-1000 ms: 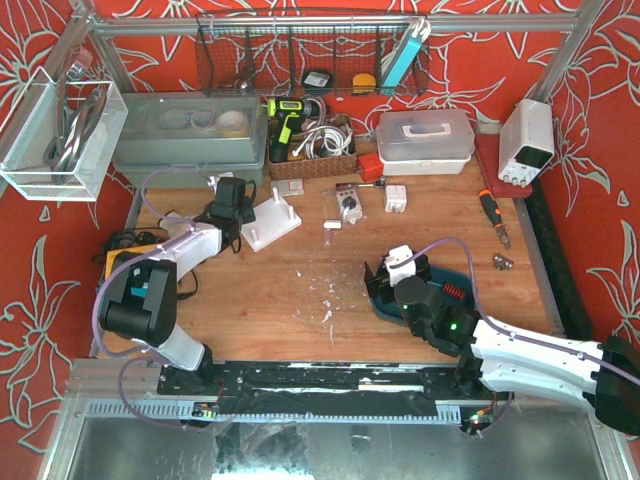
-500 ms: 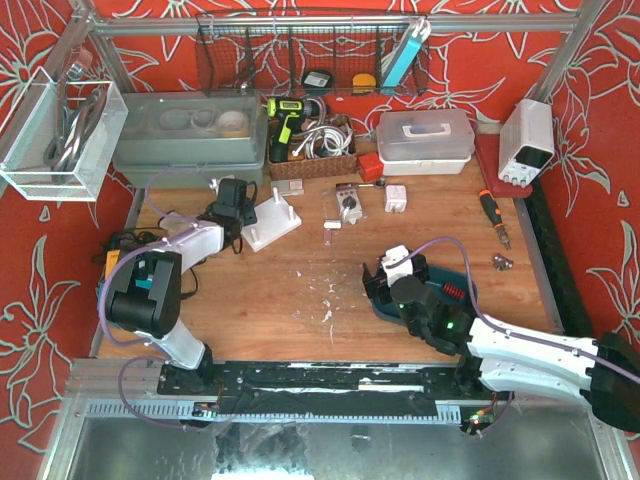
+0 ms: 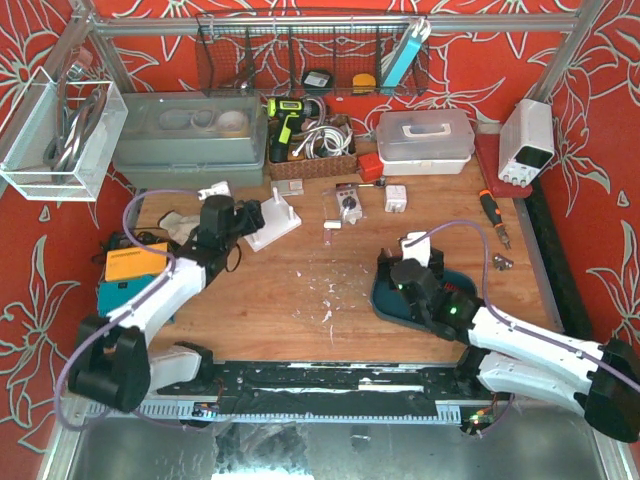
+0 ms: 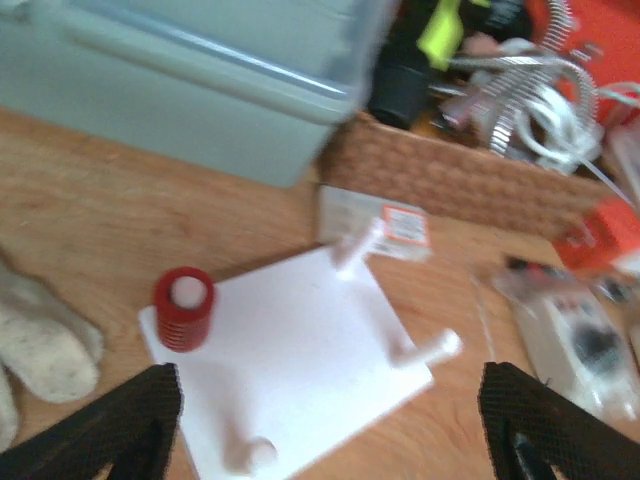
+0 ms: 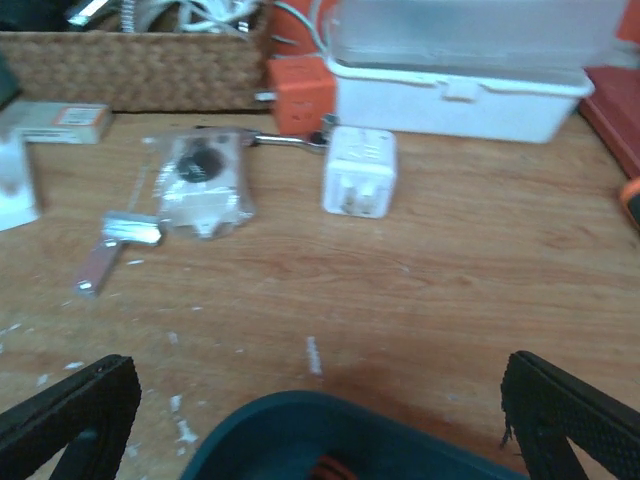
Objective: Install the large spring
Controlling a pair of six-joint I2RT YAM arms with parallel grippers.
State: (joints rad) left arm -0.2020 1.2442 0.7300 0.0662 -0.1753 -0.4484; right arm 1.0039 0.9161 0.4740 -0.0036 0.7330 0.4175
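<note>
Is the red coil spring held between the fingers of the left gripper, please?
No, the red coil spring sits over a peg on the white plastic board, clear of the open left gripper.

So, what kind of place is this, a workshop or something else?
Most likely a small workshop bench set up for robot tests: a drill, a screwdriver and a plastic storage box sit on the wooden table.
</note>
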